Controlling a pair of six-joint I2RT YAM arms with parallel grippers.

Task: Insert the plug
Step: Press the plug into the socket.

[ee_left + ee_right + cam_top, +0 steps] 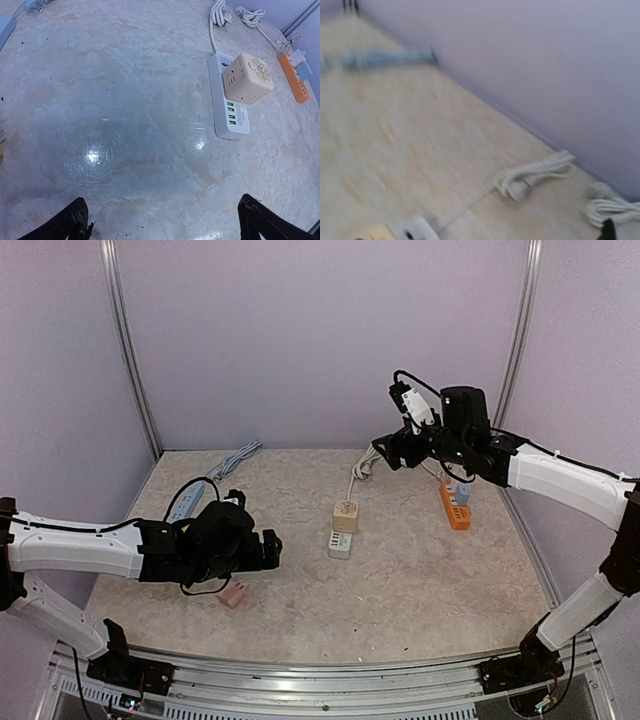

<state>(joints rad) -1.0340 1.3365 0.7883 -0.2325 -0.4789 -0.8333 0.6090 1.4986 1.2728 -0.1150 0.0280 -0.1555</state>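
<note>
A beige cube plug (345, 516) stands on one end of the white power strip (340, 544) in the middle of the table; the left wrist view shows the same cube plug (247, 77) seated on that strip (231, 120). My left gripper (272, 550) hovers low, left of the strip, open with only bare table between its fingertips (70, 225). My right gripper (388, 453) is raised at the back right, apart from the cube. Its blurred wrist view shows just one fingertip (607, 230) at the lower right edge and nothing held.
An orange power strip (455, 506) with small adapters lies at the right. A blue strip (188, 502) and its grey cable (236, 457) lie at the back left. A pink block (233, 594) sits under my left arm. Coiled white cable (532, 175) lies by the back wall.
</note>
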